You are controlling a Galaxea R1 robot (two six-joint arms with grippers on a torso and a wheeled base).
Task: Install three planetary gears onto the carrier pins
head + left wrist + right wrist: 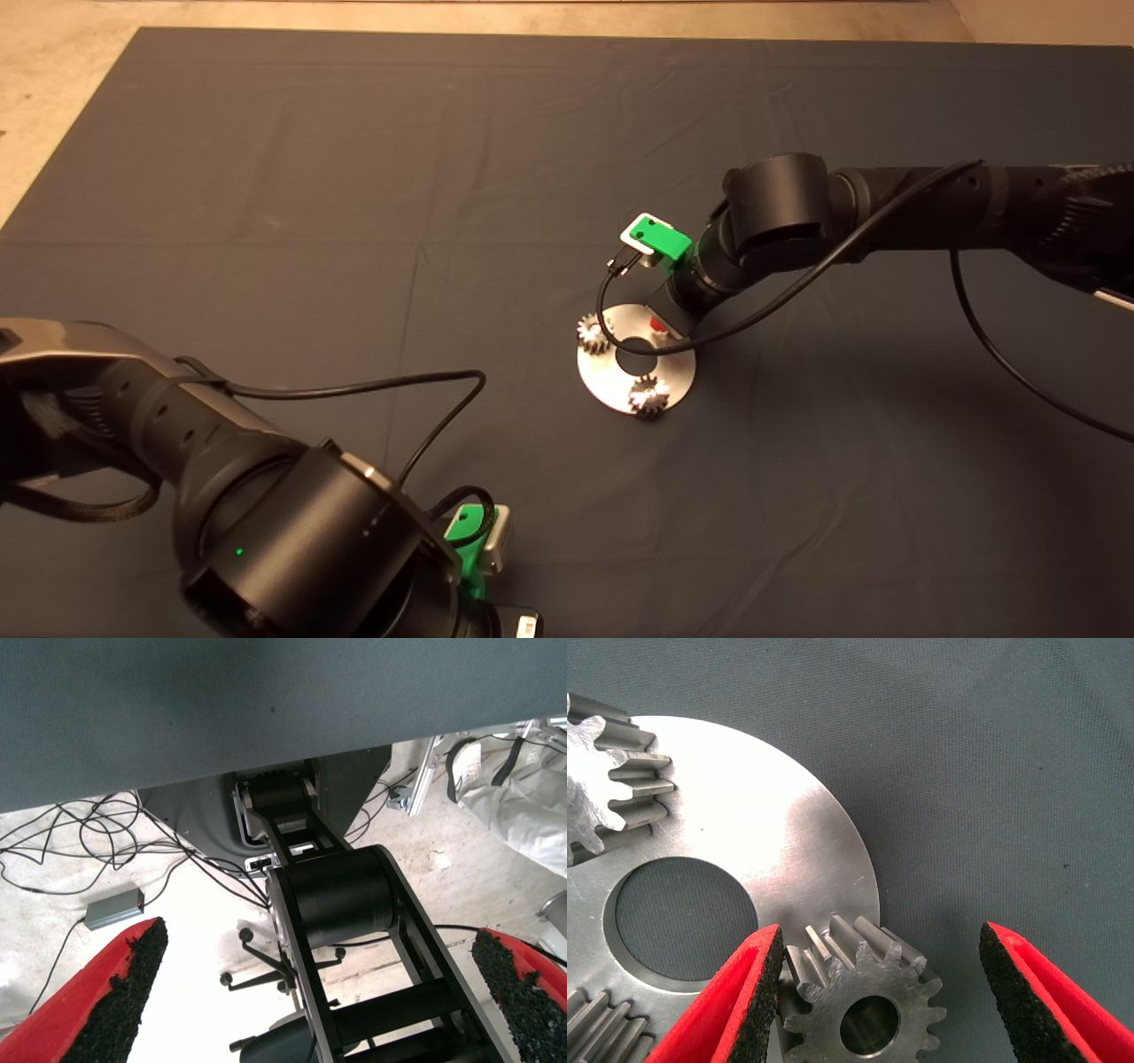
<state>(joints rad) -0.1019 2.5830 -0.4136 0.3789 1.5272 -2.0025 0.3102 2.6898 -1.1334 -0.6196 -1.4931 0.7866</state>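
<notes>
Gears [864,1010] all resting on the round plate [771,842], mid-mat.
Hovering right gripper [877,992], red fingers [731,1001] apart astride the third: small, hard, slick steel, best pinched across tooth tips. Left gripper [310,1001] parked, spread wide.

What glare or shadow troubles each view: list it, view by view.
Head view: dim warm light; the round plate and its gears glint, and the right arm throws a soft shadow on the mat. Left wrist view: the floor beyond the mat is blown out white. Right wrist view: evenly lit; one gear glares white, while the gear between the open fingers stays sharp.
</notes>
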